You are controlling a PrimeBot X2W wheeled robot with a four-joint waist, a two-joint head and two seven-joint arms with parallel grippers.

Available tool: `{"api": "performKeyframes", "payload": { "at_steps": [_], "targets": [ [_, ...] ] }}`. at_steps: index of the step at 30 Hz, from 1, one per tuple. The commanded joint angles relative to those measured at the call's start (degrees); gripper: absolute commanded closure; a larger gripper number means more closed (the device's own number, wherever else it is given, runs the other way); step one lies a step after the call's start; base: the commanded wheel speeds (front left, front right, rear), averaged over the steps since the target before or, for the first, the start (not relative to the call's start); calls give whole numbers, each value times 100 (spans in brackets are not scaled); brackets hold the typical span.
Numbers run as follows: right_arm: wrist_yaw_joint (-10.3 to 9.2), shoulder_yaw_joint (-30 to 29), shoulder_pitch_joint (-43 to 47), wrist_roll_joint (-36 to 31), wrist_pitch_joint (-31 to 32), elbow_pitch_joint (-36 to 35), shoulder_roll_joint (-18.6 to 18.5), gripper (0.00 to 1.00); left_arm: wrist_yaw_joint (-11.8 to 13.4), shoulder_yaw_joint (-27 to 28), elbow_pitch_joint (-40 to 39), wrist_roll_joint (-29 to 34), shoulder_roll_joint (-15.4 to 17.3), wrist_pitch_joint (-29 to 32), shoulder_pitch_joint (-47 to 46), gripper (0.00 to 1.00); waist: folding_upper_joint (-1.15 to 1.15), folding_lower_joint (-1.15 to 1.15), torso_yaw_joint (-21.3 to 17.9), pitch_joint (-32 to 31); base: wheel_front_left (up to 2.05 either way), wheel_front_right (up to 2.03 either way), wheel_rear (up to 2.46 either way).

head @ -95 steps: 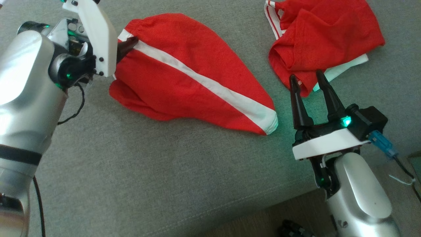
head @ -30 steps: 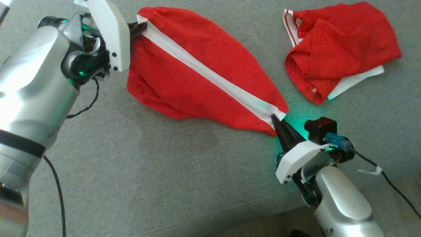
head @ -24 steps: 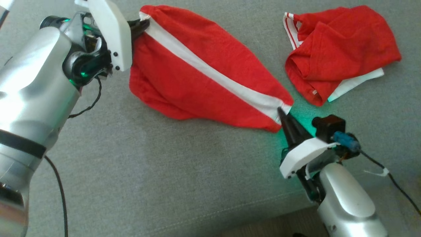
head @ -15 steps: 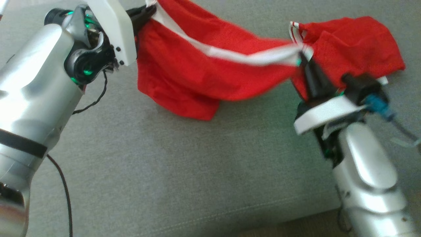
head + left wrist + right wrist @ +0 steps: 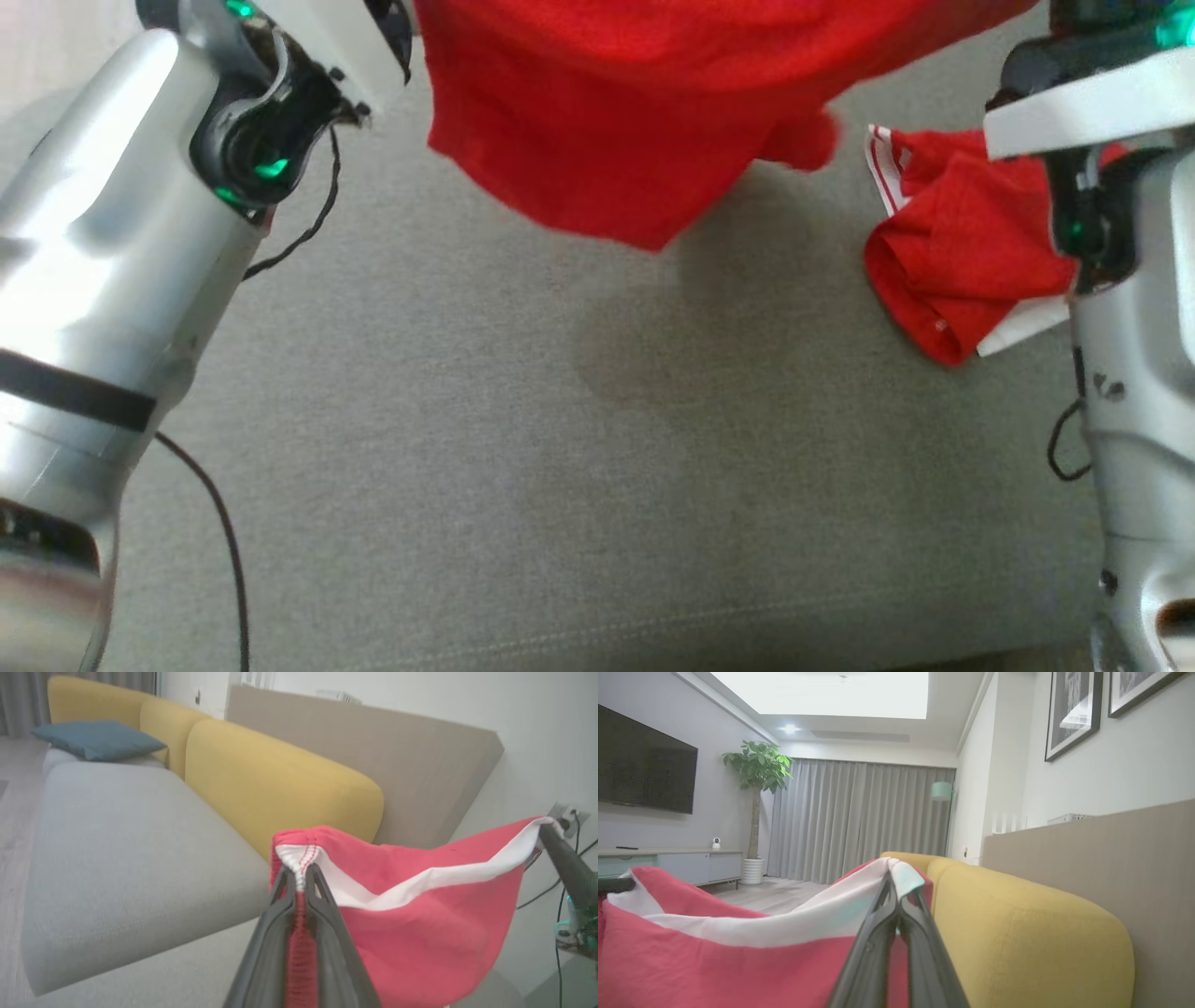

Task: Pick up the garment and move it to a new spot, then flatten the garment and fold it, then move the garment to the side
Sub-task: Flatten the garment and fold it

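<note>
The garment is red shorts with a white side stripe, lifted clear of the grey sofa seat and hanging between my two arms. My left gripper is shut on the gathered waistband end. My right gripper is shut on the white hem end. In the left wrist view the right gripper's dark finger pinches the stripe's far end. The cloth sags between the two grips, its lowest fold hanging just above the seat.
A second crumpled red garment with white trim lies on the seat at the right, beside my right forearm. Yellow back cushions run along the sofa behind. A black cable trails by my left arm.
Both arms have risen, lifting the shorts off the seat. The right gripper, at the hem on the seat a second ago, now holds it high. The head camera has shifted as well.
</note>
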Motion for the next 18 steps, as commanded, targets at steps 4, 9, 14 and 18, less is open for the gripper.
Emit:
{"api": "performKeyframes", "payload": {
  "at_steps": [4, 9, 14, 18],
  "targets": [
    [37, 131, -69, -29, 98, -131, 16, 100, 7, 380, -287, -59, 83, -447, -146, 100, 0, 0, 210, -267, 0, 0, 0],
    [37, 447, 748, 58, 297, -296, -23, 100, 104, 302, -652, -44, 151, -694, 461, 100, 0, 0, 358, -432, 0, 0, 0],
    [37, 507, 1708, 139, 469, -729, -23, 100, 465, 150, -1316, 71, 562, -814, 1340, 100, 0, 0, 390, -610, 0, 0, 0],
    [37, 405, 2308, 153, 672, -1235, -51, 100, 870, 145, -2124, 41, 983, -899, 2106, 100, 0, 0, 387, -689, 0, 0, 0]
  ]
}}
